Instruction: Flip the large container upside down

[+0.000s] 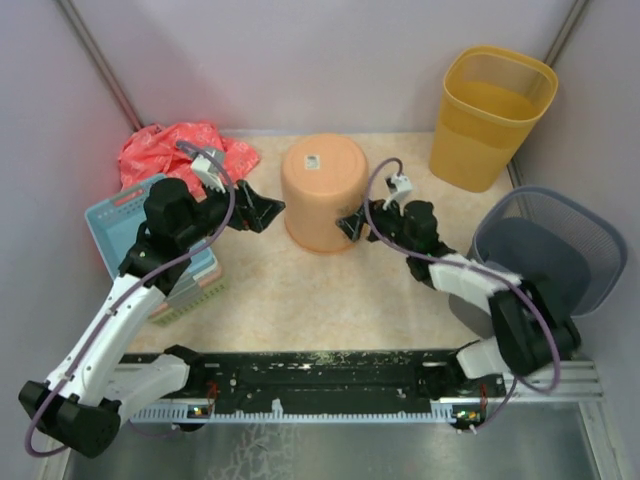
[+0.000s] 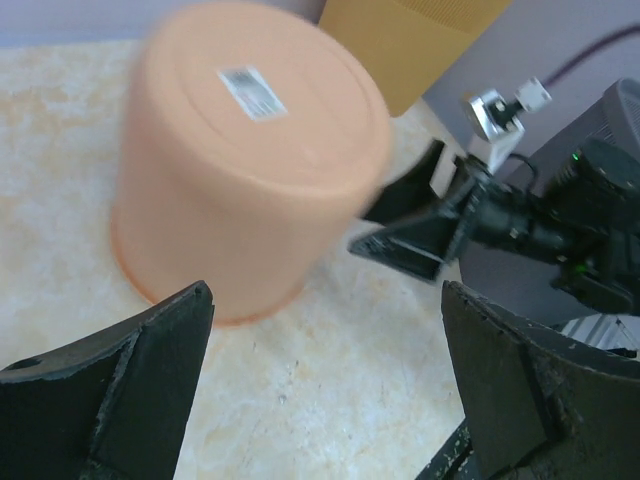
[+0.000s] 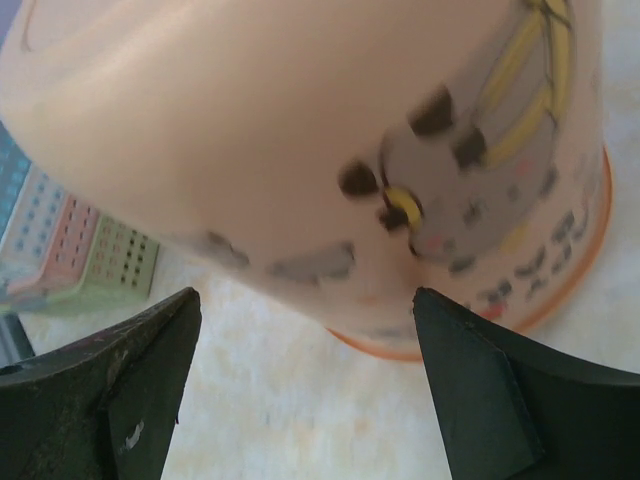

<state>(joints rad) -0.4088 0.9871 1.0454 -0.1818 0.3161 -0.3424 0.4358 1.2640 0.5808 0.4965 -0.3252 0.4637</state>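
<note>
The large container [image 1: 322, 190] is a peach-orange plastic tub standing mouth-down on the table, its flat base with a white label facing up. My left gripper [image 1: 268, 210] is open just off its left side; in the left wrist view the tub [image 2: 240, 170] lies beyond the wide-spread fingers, with only table between them [image 2: 326, 300]. My right gripper [image 1: 352, 225] is open close against the tub's right side. In the right wrist view the printed wall [image 3: 300, 150] fills the frame above the gripper [image 3: 305, 300], and neither finger touches it.
A yellow bin [image 1: 492, 115] stands at the back right and a grey mesh basket [image 1: 550, 245] at the right edge. Red cloth [image 1: 180, 150] lies at the back left. Stacked blue, pink and green baskets [image 1: 125, 225] sit under the left arm.
</note>
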